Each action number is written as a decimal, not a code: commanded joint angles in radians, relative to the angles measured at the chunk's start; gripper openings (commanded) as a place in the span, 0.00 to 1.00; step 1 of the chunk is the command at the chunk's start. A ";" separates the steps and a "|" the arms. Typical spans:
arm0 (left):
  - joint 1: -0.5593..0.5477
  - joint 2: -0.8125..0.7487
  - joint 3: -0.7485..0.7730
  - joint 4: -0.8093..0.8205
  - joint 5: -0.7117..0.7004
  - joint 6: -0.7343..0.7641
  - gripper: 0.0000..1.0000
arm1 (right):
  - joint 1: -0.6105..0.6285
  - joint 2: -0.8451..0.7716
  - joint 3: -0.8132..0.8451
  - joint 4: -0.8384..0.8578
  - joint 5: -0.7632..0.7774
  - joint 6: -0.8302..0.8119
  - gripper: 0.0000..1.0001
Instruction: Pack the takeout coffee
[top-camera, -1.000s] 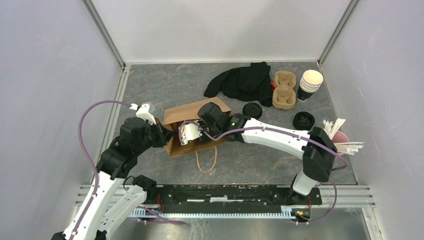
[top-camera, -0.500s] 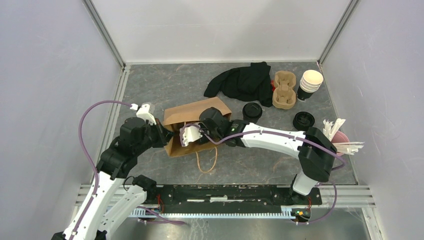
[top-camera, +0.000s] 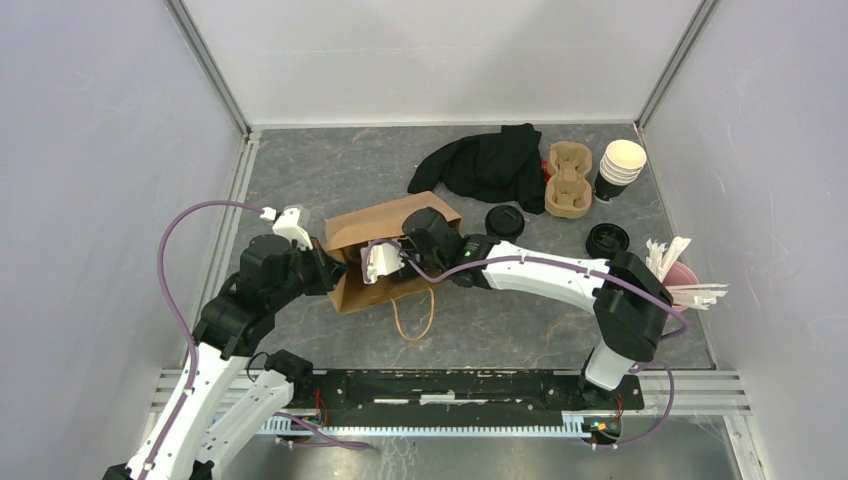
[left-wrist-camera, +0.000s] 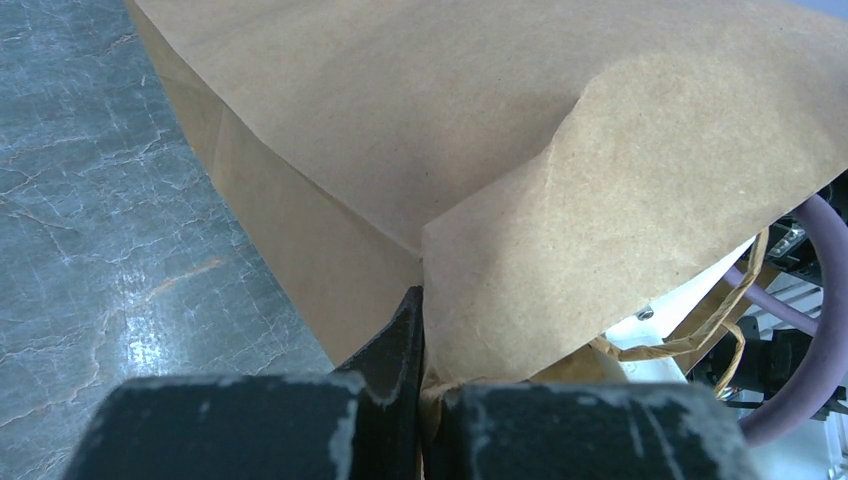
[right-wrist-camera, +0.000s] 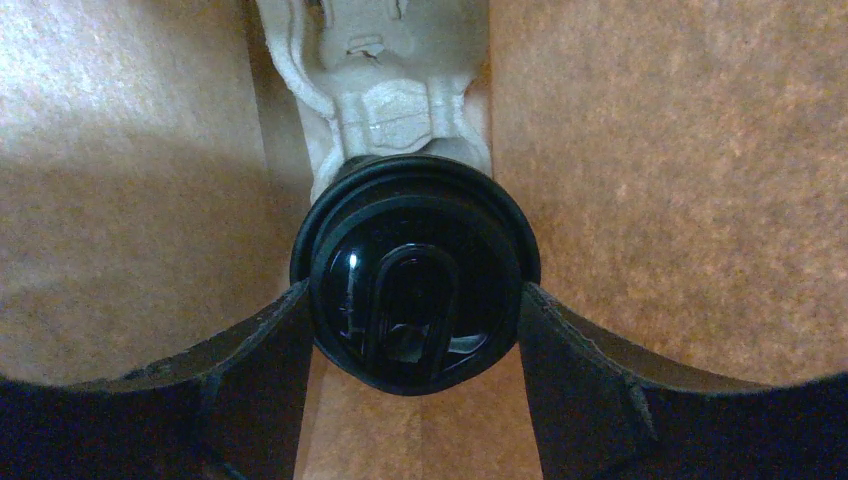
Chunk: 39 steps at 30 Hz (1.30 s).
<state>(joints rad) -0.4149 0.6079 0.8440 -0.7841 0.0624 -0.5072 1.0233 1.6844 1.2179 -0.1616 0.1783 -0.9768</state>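
The paper bag (top-camera: 372, 226) is stood upright on the table (top-camera: 300, 170). A fold of its edge is pinched by the left claw (left-wrist-camera: 421, 325), whose fingers are pressed together on the paper with no gap seen between them. This hold is judged to be there so that the mouth is propped open and the bag is stopped from sliding while it is loaded. The right claw (right-wrist-camera: 412, 335) is reached inside the bag, with brown paper seen on both sides of it. It is spread wide, yet not empty: the lidded cup (right-wrist-camera: 415, 265) is gripped between its fingers, which are set against the sides at the lid's rim. The cup is thus inside the bag and not yet released. Just behind it a pale moulded piece (right-wrist-camera: 385, 90) is seen; what it is cannot be told.
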 joint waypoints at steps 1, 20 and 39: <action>-0.004 0.000 0.020 -0.062 0.027 0.035 0.02 | -0.025 -0.014 0.006 0.031 -0.038 0.030 0.00; -0.003 0.158 0.244 -0.224 0.014 -0.014 0.02 | -0.048 0.015 0.086 -0.088 -0.085 0.084 0.00; -0.003 0.281 0.488 -0.409 0.189 -0.142 0.02 | 0.046 -0.005 0.252 -0.625 -0.122 0.431 0.00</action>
<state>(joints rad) -0.4149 0.8871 1.2640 -1.1584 0.1734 -0.5697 1.0382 1.7004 1.4265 -0.6132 0.0525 -0.6792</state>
